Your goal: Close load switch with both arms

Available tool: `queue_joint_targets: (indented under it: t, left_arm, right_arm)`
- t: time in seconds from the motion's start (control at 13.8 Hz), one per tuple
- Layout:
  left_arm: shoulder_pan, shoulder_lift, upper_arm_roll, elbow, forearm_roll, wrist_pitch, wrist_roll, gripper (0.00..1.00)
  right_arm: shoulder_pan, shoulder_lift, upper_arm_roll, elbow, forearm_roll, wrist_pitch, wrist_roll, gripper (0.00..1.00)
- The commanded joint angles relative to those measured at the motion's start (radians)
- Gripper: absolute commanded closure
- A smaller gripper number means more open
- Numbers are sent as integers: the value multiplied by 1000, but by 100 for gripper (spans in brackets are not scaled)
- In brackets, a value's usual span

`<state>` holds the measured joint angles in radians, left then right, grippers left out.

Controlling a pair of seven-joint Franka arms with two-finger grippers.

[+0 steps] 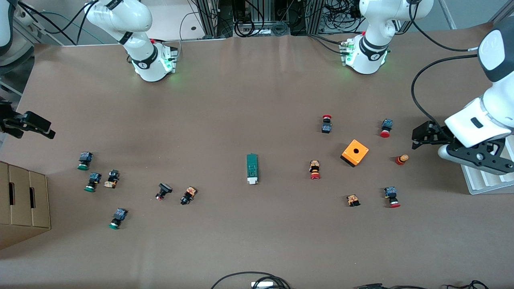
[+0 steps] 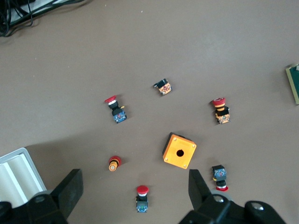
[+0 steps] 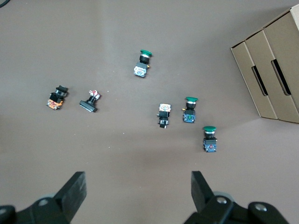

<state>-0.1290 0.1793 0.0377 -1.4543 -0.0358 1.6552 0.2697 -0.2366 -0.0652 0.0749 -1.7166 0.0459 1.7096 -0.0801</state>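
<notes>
The load switch [image 1: 252, 168], a narrow green bar with a white block at its end nearer the front camera, lies flat at the table's middle. Only its edge shows in the left wrist view [image 2: 293, 84]. It is out of the right wrist view. My left gripper [image 1: 419, 136] [image 2: 135, 189] is open and empty, up over the left arm's end of the table above a red-capped push button [image 2: 142, 198]. My right gripper [image 1: 44, 128] [image 3: 138, 191] is open and empty over the right arm's end of the table. Both are well away from the switch.
An orange box with a hole [image 1: 355, 153] and several red-capped push buttons lie toward the left arm's end. Several green-capped and black push buttons lie toward the right arm's end. A cardboard box [image 1: 22, 200] and a white rack [image 1: 486, 180] stand at the table's ends.
</notes>
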Motion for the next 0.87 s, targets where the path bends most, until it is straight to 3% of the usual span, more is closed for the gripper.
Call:
queue_joint_targets:
  t: [0.0, 0.44, 0.8]
  left_arm:
    - [17, -104, -7, -153, 16, 76, 16, 0]
    - [25, -161, -4, -224, 20, 86, 16, 0]
    - [95, -158, 16, -218, 23, 55, 74, 0]
  right_arm:
    - [7, 11, -1, 23, -17, -5, -9, 0]
    - [7, 11, -1, 23, -17, -5, -29, 0]
    - [7, 10, 0, 23, -15, -7, -29, 0]
